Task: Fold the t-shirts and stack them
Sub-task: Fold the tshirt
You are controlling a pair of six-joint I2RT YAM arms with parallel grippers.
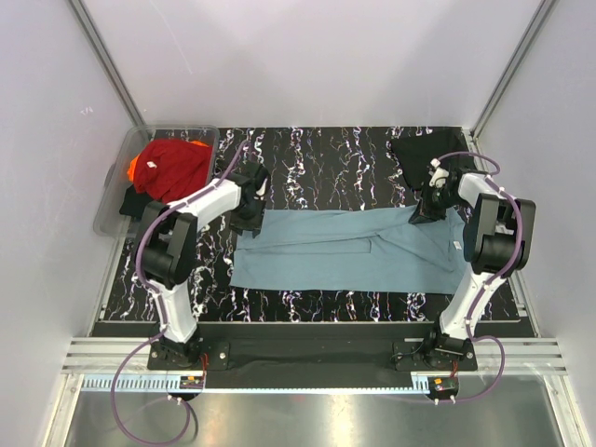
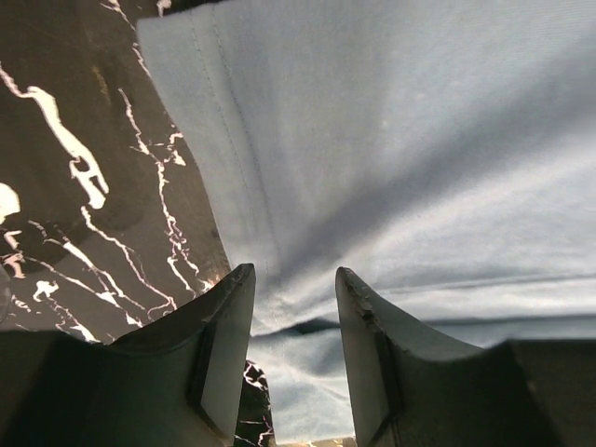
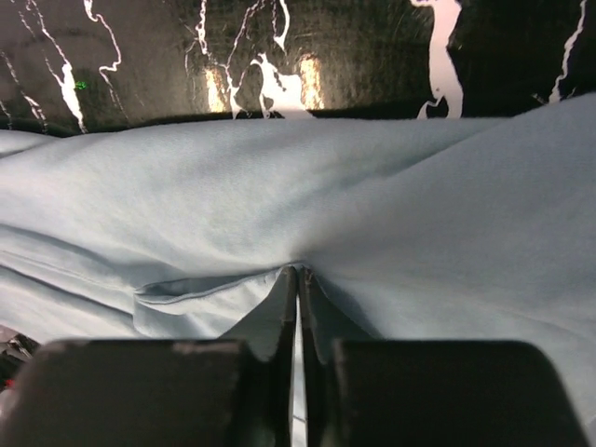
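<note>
A dusty teal-blue t-shirt (image 1: pixel 345 250) lies folded lengthwise across the middle of the black marbled mat. My left gripper (image 1: pixel 250 222) is at its far left corner. In the left wrist view it (image 2: pixel 293 275) is open, its fingers either side of the shirt's edge (image 2: pixel 391 140). My right gripper (image 1: pixel 426 212) is near the shirt's far edge, well in to the left of the far right corner. In the right wrist view it (image 3: pixel 298 273) is shut on a pinch of the blue cloth (image 3: pixel 279 205). A black t-shirt (image 1: pixel 424 152) lies at the back right. Red (image 1: pixel 177 166), orange (image 1: pixel 136 166) and black (image 1: pixel 133 201) shirts sit in the tub.
A clear plastic tub (image 1: pixel 119 194) stands at the back left, partly off the mat (image 1: pixel 326 163). White walls enclose the table on three sides. The arm bases are bolted at the near edge.
</note>
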